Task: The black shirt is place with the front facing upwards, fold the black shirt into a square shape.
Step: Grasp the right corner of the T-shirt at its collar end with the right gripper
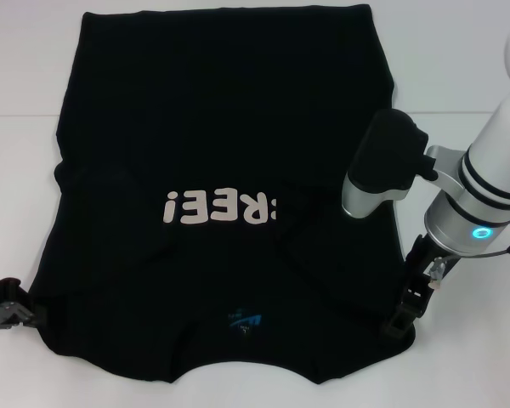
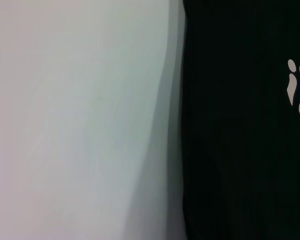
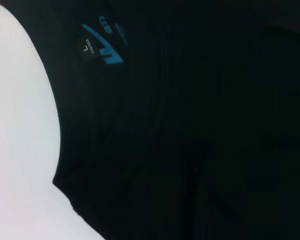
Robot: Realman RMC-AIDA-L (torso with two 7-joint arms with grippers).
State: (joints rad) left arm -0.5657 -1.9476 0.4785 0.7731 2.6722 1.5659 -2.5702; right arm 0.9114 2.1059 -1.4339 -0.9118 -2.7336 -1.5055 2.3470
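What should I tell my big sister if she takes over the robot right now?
Left gripper: at the black shirt's near left corner; fingers unclear.
Right gripper: low at the shirt's near right corner; grip unclear.
Shirt: lying on the white table, lettering up, collar label nearest the robot, sides look tucked in.
Done: sides seemingly folded.
Left: fold it lengthwise into a square.

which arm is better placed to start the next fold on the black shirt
Probably either: the right gripper sits at the black shirt's near right corner, the left gripper at its near left edge. The right looks slightly further onto the cloth.
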